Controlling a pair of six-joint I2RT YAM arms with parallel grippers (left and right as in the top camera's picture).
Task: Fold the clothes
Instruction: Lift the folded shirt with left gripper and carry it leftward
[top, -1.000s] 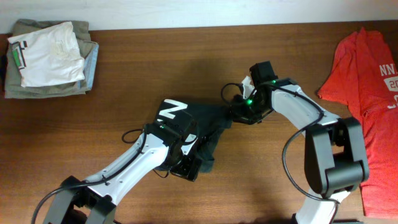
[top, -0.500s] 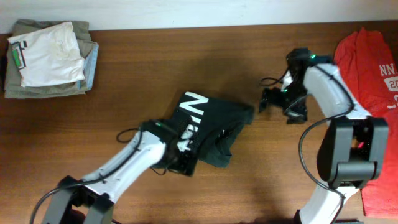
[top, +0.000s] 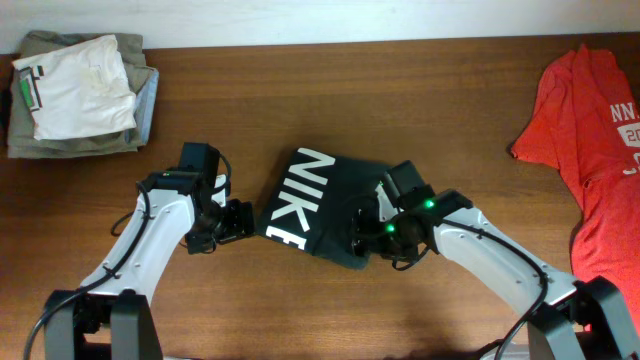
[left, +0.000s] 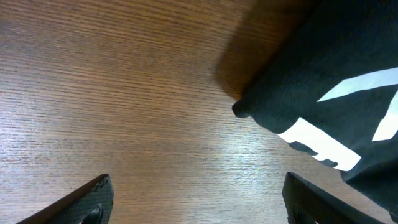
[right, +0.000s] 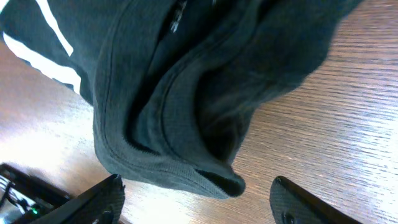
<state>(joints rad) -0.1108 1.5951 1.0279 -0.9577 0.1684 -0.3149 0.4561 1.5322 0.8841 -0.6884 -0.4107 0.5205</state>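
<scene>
The black T-shirt (top: 318, 205) lies folded in a compact bundle at the table's middle, with its white NIKE lettering facing up. My left gripper (top: 236, 221) is open and empty just left of the bundle. In the left wrist view the shirt's corner (left: 323, 93) lies ahead of the open fingers (left: 199, 208). My right gripper (top: 364, 234) is open at the bundle's lower right edge. In the right wrist view the shirt's hem fold (right: 186, 124) hangs between the spread fingers (right: 196, 205), not gripped. The red white-printed T-shirt (top: 590, 150) lies spread at the far right.
A stack of folded clothes (top: 78, 92) with a white shirt on top sits at the back left corner. The wooden table (top: 330, 90) runs back to a white wall along the far edge.
My left gripper drew back to the shirt's left. My right arm swung out right, then came back to the bundle's lower right edge. The full NIKE lettering now shows.
</scene>
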